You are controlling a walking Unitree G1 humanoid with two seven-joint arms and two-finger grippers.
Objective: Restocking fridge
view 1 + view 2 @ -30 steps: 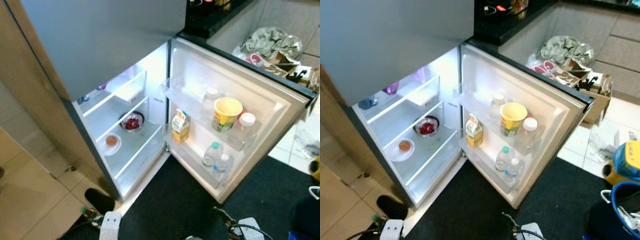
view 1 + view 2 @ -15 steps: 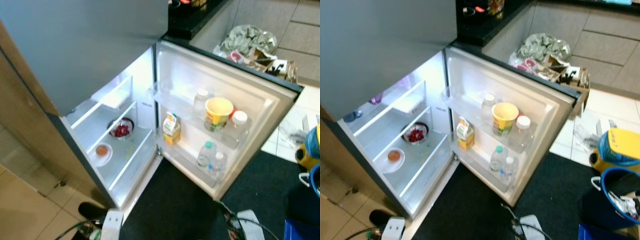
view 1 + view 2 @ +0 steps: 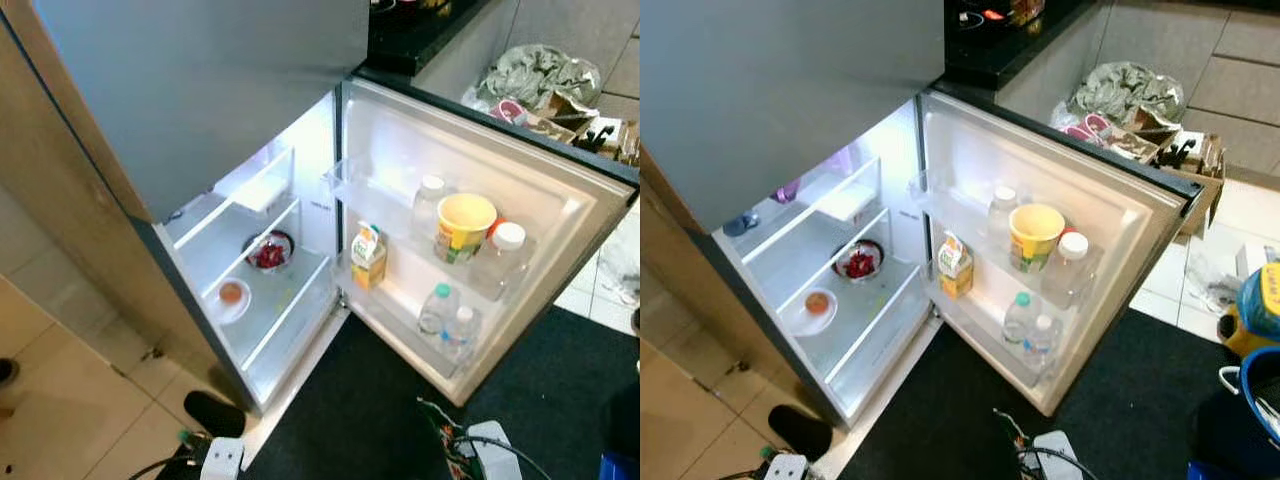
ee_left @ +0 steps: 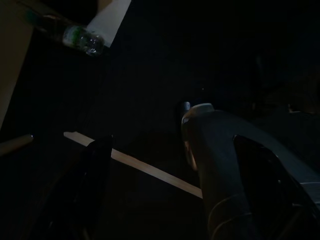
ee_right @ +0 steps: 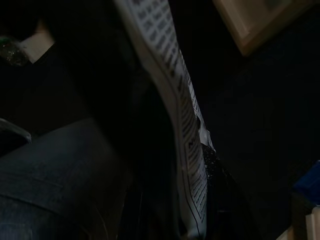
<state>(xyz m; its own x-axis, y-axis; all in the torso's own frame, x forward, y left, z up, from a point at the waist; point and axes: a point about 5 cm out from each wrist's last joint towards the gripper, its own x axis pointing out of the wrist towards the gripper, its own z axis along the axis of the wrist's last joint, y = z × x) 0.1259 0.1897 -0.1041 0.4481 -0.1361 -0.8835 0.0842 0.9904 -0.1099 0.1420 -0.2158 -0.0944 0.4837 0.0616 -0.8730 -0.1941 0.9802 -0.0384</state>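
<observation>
Black mat (image 3: pixel 360 420): nearest, spread on the floor before the open door.
Left gripper (image 3: pixel 195 465): low at the near edge by the tiled floor; wrist view too dark to judge the grip, so cannot tell.
Right gripper (image 3: pixel 448 462): low over the mat, with a printed packet (image 5: pixel 185 125) running alongside; whether clamped on it or merely beside it, cannot tell.
Task's thing: probably that packet, down by the mat and not yet in the fridge.
Just changed: whole frame shifted compared with half a second ago, so a move of the head camera, not of the goods; every item on the shelves in the same place as before.
Meaning for the task: likely still squaring up to the fridge; nothing stocked yet.
Door (image 3: pixel 560 215): swung wide open to the right.
Lower door rack: two small water bottles (image 3: pixel 445 320) side by side.
Same door rack: juice carton (image 3: pixel 368 257) upright at the hinge end.
Upper door rack: yellow tub (image 3: pixel 465 225) between two clear white-capped bottles (image 3: pixel 505 255).
Fridge (image 3: pixel 300 300) glass shelf: white dish (image 3: pixel 231 294) holding something orange; behind it a dark bowl (image 3: pixel 268 250) of red pieces.
Top shelf: a purple thing (image 3: pixel 788 188) and a blue one (image 3: pixel 740 222), too small to name.
Free room: plenty on the glass shelf and in the carton's rack.
Farthest: cardboard box (image 3: pixel 560 110) with a crumpled bag (image 3: pixel 540 75) on top.
</observation>
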